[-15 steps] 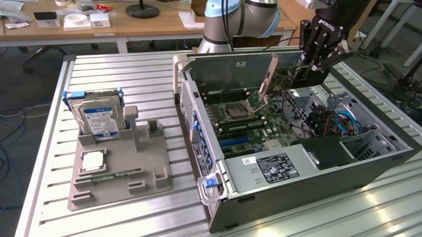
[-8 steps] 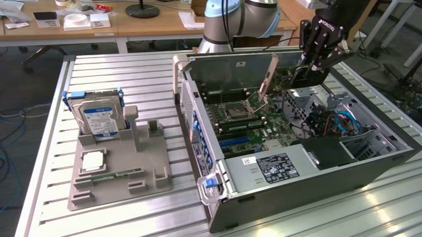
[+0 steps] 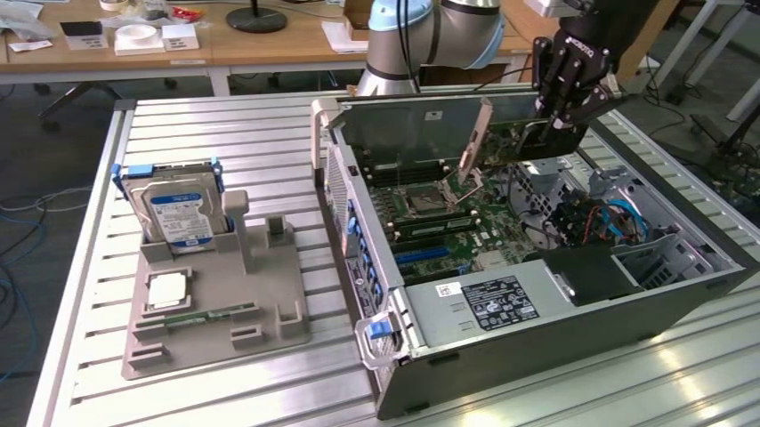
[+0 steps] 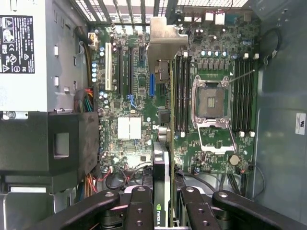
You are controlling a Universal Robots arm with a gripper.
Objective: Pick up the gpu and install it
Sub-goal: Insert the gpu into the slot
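Counter (image 3: 238,124): slatted metal surface. It carries the computer case (image 3: 535,347) towards the exterior view's right and a grey parts holder (image 3: 226,294) towards its left, with an open strip between them.
Case edges: the case lies on its side with the top face open. Its walls stand on all sides of the motherboard (image 3: 440,222) (image 4: 134,96).
Room inside: the power supply (image 3: 499,302) (image 4: 24,48) and a black duct fill the near end. The board area around the CPU socket (image 3: 424,200) (image 4: 211,100) is uncovered.
Gripper (image 3: 549,133) (image 4: 167,191): hangs above the far end of the case, close to the far wall.
Jaws: clenched on the gpu (image 3: 508,147) (image 4: 161,212), one finger on each flat face.
Gpu position: raised over the board and apart from it. In the wrist view it is seen edge-on, lined up between the expansion slots (image 4: 129,62) and the memory slots beside the socket.
End bracket (image 3: 475,133) (image 4: 163,43): at the end of the card away from the jaws.
Holder contents: a hard drive (image 3: 178,209) stands upright, well apart from the gripper.
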